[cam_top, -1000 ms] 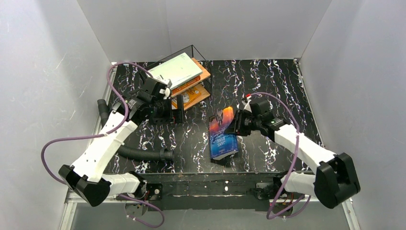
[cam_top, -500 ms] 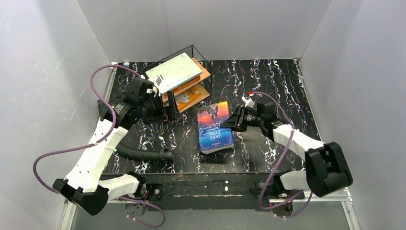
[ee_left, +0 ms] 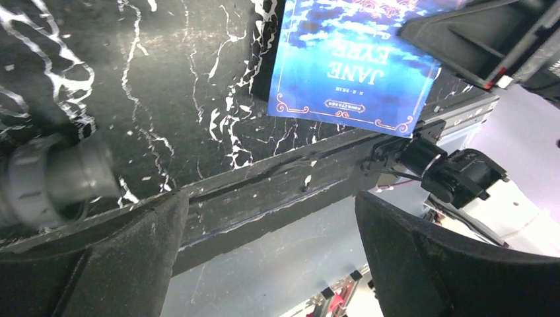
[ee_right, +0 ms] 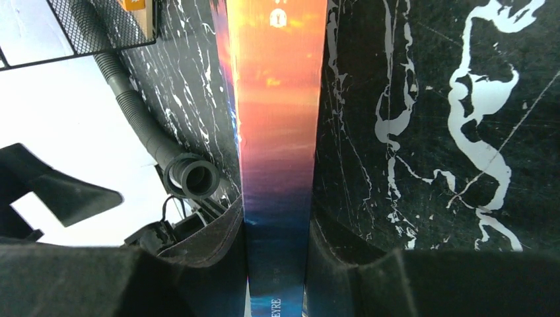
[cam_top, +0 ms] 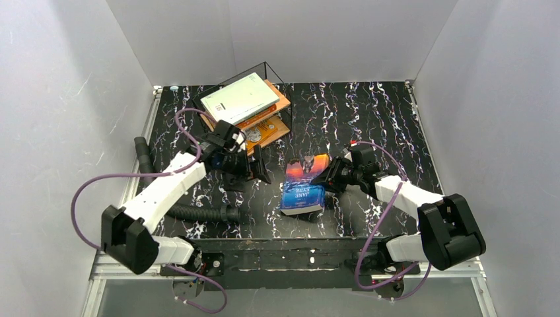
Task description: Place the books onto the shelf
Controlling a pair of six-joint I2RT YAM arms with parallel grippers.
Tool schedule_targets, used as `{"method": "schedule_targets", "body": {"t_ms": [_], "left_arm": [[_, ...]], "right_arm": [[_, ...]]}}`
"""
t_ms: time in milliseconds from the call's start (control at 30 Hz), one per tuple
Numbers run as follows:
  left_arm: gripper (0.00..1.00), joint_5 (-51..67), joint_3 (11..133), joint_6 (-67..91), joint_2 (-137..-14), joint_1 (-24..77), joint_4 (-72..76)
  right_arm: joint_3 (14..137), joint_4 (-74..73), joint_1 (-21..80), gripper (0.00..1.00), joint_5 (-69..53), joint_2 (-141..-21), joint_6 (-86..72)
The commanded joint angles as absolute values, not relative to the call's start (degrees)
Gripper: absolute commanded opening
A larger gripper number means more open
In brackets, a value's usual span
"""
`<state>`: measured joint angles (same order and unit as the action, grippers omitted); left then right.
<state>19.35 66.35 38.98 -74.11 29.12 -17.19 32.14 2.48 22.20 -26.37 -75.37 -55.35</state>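
Observation:
A blue book with an orange sunset cover (cam_top: 304,186) hangs tilted over the middle of the table. My right gripper (cam_top: 329,177) is shut on its right edge. In the right wrist view both fingers press the book's spine (ee_right: 277,132) at my right gripper (ee_right: 276,264). My left gripper (cam_top: 256,166) stands open just left of the book, nothing between its fingers; the left wrist view shows my left gripper (ee_left: 271,264) over the table, the book (ee_left: 350,72) beyond. The shelf (cam_top: 284,100) at the back left carries a pale grey-green book (cam_top: 239,98) on top and orange books (cam_top: 263,131) beneath.
A grey corrugated hose (cam_top: 191,212) lies along the near left of the black marbled table (cam_top: 370,112); its open end (ee_right: 195,177) shows in the right wrist view. White walls close in three sides. The table's front rail (ee_left: 277,191) runs along its near edge.
The left gripper has swung from beside the shelf toward the blue book, still open. The right gripper has turned the held book.

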Motion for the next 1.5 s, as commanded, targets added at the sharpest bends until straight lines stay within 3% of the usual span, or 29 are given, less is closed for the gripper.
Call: {"method": "schedule_targets", "body": {"t_ms": [0,333,533,767,800,900,933,1467], "left_arm": [[0.98,24.52,60.82,42.67,-78.84,31.77,-9.46],[0.98,24.90,53.08,43.96,-89.61,33.74,11.23],[0.99,22.70,53.96,42.03,-94.84,34.05,14.06],[0.92,24.05,55.54,40.09,-99.80,34.60,15.65],[0.91,24.18,55.69,40.18,-100.07,34.70,15.77],[0.91,24.79,56.02,40.87,-100.39,34.93,17.08],[0.91,24.92,56.44,40.97,-100.64,35.05,17.09],[0.90,26.85,59.64,44.46,-105.24,36.54,20.39]], "right_arm": [[33.20,6.82,22.50,0.01,-24.15,-75.46,-56.68],[23.83,28.65,22.30,0.01,-34.47,-81.14,-56.96],[21.55,36.39,22.28,0.01,-36.92,-85.20,-59.12],[21.36,38.02,21.84,0.01,-37.77,-85.88,-59.27],[21.36,38.24,21.81,0.03,-38.10,-85.98,-59.13],[21.19,40.63,21.80,0.37,-39.59,-86.60,-59.37],[21.17,41.59,21.80,0.42,-40.03,-86.96,-59.53],[23.68,62.65,24.43,0.49,-44.85,-100.43,-70.08]]}}
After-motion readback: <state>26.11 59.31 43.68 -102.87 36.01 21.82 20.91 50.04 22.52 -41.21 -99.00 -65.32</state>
